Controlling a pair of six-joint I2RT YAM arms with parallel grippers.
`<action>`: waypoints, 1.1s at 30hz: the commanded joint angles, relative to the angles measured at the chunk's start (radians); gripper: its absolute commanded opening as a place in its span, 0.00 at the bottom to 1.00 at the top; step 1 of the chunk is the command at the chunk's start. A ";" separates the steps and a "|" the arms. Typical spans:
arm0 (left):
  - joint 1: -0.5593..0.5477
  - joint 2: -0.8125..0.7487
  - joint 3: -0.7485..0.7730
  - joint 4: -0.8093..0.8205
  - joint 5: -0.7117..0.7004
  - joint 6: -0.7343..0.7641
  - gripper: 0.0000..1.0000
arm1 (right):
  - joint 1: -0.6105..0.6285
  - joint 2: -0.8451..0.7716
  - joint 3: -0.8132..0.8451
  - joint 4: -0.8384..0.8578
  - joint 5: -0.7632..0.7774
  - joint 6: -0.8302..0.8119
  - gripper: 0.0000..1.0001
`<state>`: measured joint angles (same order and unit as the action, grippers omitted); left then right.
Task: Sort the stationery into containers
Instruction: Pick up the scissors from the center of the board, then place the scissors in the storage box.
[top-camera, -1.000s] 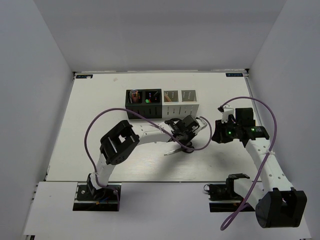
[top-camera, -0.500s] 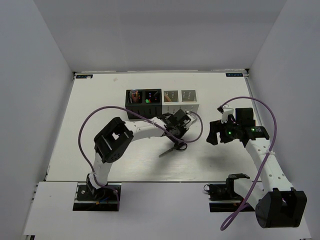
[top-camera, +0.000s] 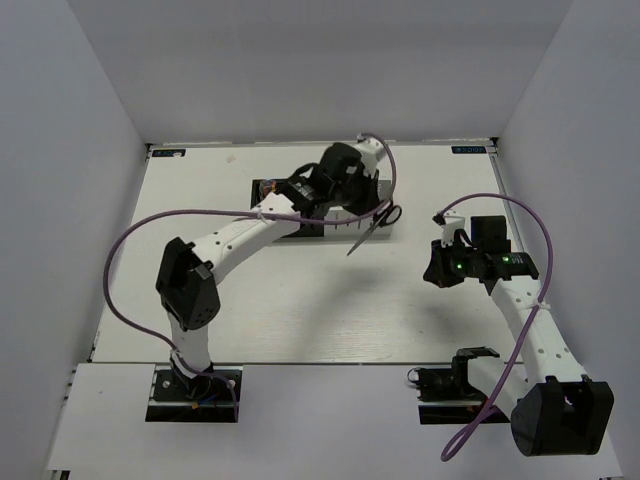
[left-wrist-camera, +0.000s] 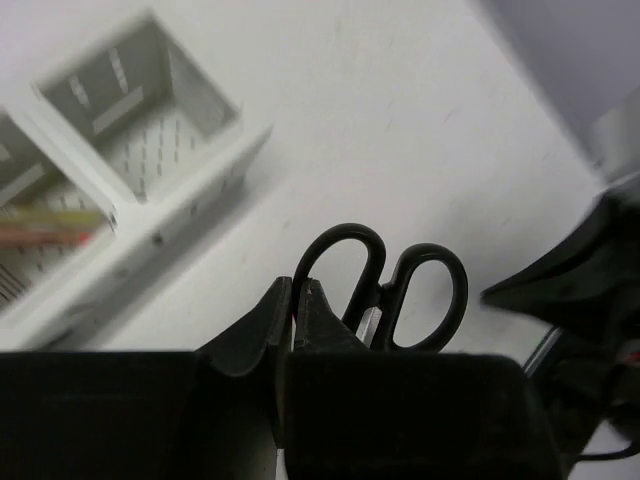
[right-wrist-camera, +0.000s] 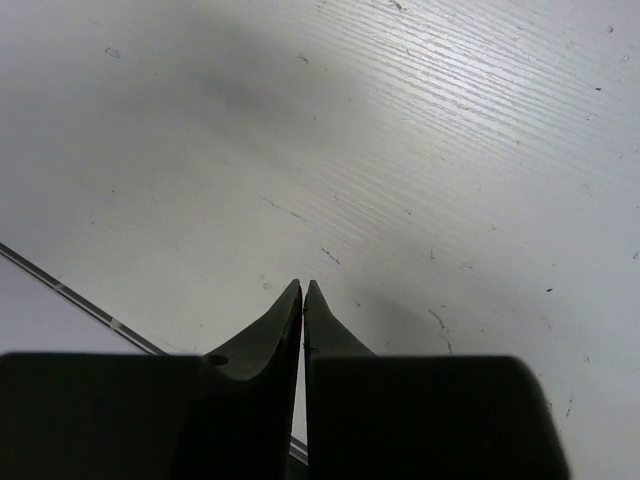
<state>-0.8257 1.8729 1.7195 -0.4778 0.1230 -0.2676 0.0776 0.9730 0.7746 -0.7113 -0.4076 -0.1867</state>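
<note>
Black-handled scissors (top-camera: 372, 226) hang in the air, blades pointing down-left, with my left gripper (top-camera: 380, 207) shut on one handle loop. In the left wrist view the scissors (left-wrist-camera: 420, 290) stick out past my left gripper (left-wrist-camera: 295, 293), above the table just right of the containers. Of the containers, a white box (left-wrist-camera: 140, 110) is at upper left, and its neighbour holds thin yellow and pink sticks (left-wrist-camera: 45, 225). From above, my left arm covers most of the containers (top-camera: 266, 188). My right gripper (top-camera: 432, 266) is shut and empty over bare table (right-wrist-camera: 303, 288).
The right arm's dark wrist (left-wrist-camera: 580, 290) is close on the right of the scissors. White walls enclose the table on three sides. A purple cable (top-camera: 150, 225) loops off the left arm.
My left arm has lifted the scissors from the middle of the table and swung them back to the right end of the containers. My right gripper's fingers have closed.
</note>
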 joint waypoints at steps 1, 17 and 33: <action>0.045 -0.049 0.066 0.109 0.056 -0.084 0.00 | -0.006 -0.005 0.000 -0.020 -0.034 -0.011 0.06; 0.200 0.264 0.228 0.768 0.118 -0.348 0.00 | 0.001 -0.002 0.002 -0.036 -0.106 -0.050 0.12; 0.223 0.341 0.141 0.782 0.148 -0.254 0.00 | 0.001 -0.008 0.006 -0.050 -0.120 -0.057 0.15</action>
<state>-0.6094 2.2250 1.8790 0.2928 0.2470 -0.5560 0.0788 0.9730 0.7746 -0.7551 -0.5014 -0.2287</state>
